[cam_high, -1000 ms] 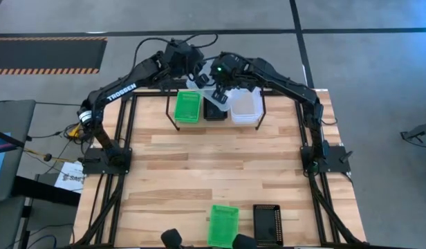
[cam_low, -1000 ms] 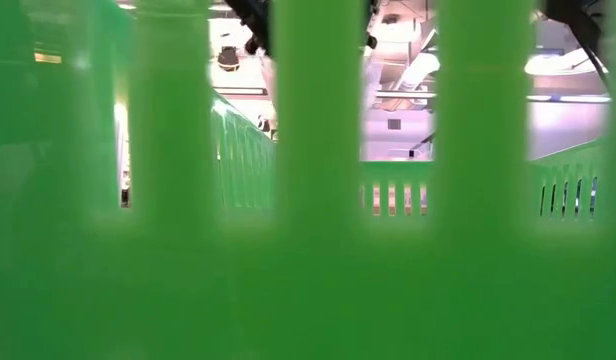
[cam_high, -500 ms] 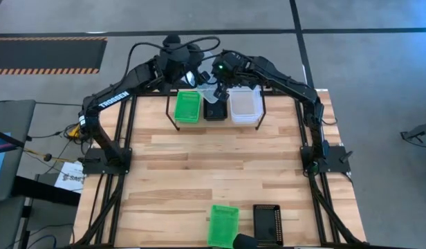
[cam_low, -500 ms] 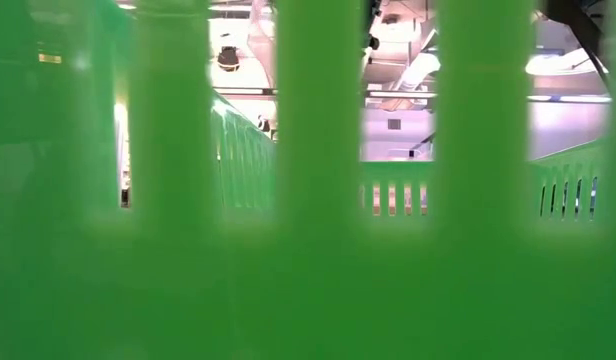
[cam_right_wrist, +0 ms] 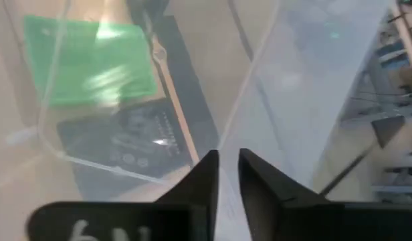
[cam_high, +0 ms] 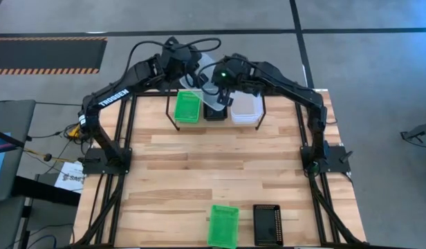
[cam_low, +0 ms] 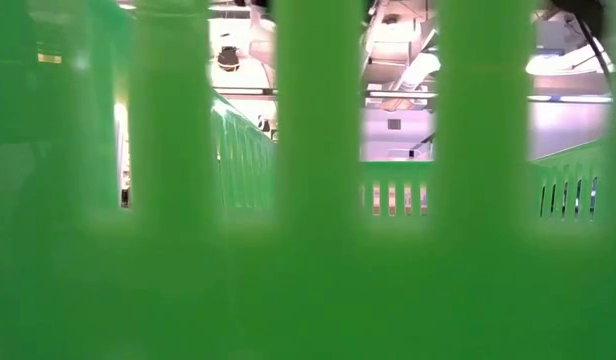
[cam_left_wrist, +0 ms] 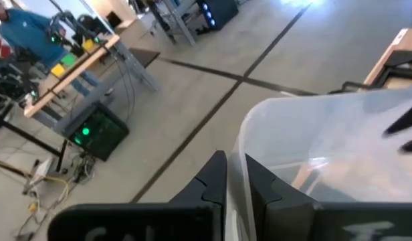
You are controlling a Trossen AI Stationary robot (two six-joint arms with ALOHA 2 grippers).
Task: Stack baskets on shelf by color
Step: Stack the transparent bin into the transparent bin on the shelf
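Wood table [cam_high: 220, 173], grey floor beyond. Shelf [cam_high: 216, 111] at far edge: green basket [cam_high: 187, 106], black one [cam_high: 214, 111], clear stack [cam_high: 245, 106]. Loose green basket [cam_high: 223, 225] + black basket [cam_high: 267, 224] at near edge. Clear basket [cam_left_wrist: 333, 154] held aloft behind shelf, translucent; left gripper [cam_left_wrist: 236, 177] pinches its rim, right gripper [cam_right_wrist: 227, 175] opening at it, arms bent inward.

Arms: two dark, jointed, matte black links.
Marking: white "TROSSEN" lettering along the left arm's upper link.
Light: green glow on the right arm's wrist, just behind its gripper.
Cables: black loops arch above both wrists.
Fingers: dark, angular, tapering to flat tips.
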